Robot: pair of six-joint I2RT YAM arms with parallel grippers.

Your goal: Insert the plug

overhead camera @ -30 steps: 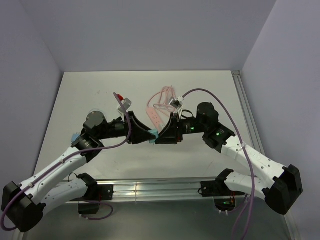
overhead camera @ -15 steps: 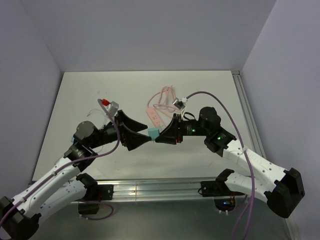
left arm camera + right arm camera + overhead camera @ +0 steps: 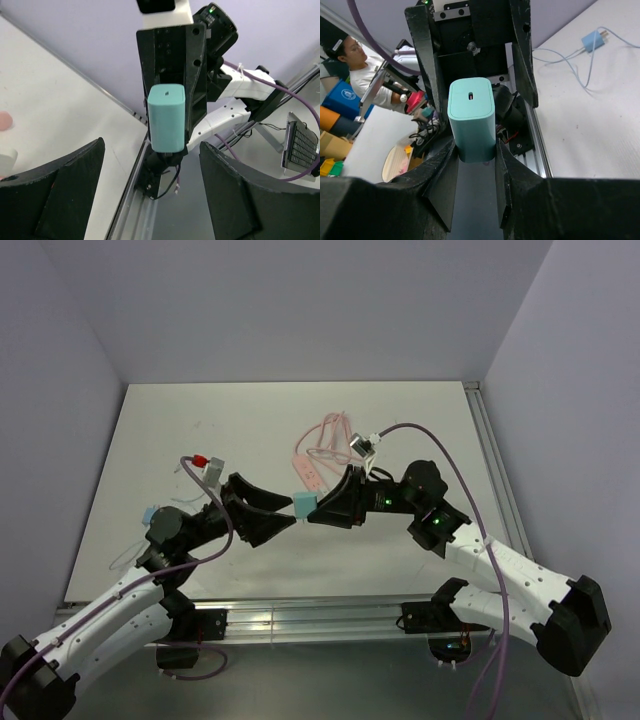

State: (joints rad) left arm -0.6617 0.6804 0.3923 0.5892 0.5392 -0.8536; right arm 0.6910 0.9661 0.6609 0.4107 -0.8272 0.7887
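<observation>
You had the right gripper (image 3: pixel 472 152) clamped on the plug, a teal block (image 3: pixel 471 117) with a slot in its end face, held off the table (image 3: pixel 200 430). The left gripper (image 3: pixel 151 150) sat spread wide, facing the block without touching it. Another plug (image 3: pixel 594 41) lay on the table beside the left arm, wire trailing, ungrasped. The pink power strip (image 3: pixel 311 472) was further back. Judged: insertion not started; pickup was done, seating was left.

pink power strip (image 3: pixel 308 474) lies on the white table (image 3: pixel 200 430), cord (image 3: pixel 326 436) coiled.

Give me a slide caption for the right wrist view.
Right gripper clamps the teal plug, facing the open left gripper.
</observation>
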